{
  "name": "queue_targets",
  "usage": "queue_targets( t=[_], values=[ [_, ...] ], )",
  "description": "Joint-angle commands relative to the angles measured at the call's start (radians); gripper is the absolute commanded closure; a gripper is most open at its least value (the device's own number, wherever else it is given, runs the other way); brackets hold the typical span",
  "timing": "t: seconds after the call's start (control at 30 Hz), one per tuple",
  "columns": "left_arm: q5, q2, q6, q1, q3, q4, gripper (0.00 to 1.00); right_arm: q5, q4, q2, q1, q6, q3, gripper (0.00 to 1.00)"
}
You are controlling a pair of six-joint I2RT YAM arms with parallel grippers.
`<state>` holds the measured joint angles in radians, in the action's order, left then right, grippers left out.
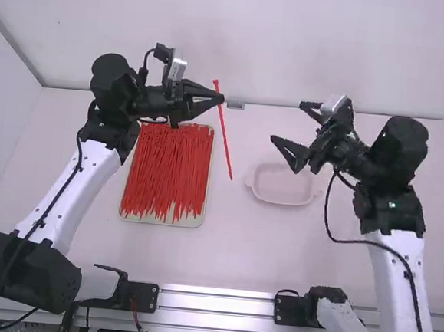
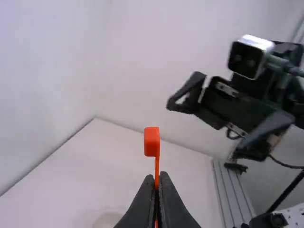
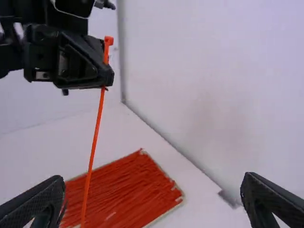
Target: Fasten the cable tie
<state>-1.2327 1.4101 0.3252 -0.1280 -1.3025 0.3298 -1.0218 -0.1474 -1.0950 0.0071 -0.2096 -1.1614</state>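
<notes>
1. A thin orange-red plastic cable tie is held upright between the two black fingers of the left gripper — the fingers are pressed together on its strap, just below the square head.
2. The black two-finger right gripper is seen farther off, beyond the tie's head, with its fingers spread wide apart.
3. A silver box-shaped camera is mounted on top of that gripper.
4. A flat white table lies beneath, bounded by plain white walls — a grey aluminium rail runs along one edge.
</notes>
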Motion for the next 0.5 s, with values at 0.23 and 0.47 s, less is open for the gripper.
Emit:
queue_targets(
  t=[0.23,0.47],
  values=[
    [-0.069,-0.002,-0.072,0.01,-0.03,-0.005,0.98,-0.286,0.114,-0.161,0.012,0.055,-0.022,0.02],
    [-0.065,-0.002,-0.072,0.01,-0.031,0.0,0.98,-0.278,0.169,-0.187,0.077,0.056,-0.022,0.01]
  ],
)
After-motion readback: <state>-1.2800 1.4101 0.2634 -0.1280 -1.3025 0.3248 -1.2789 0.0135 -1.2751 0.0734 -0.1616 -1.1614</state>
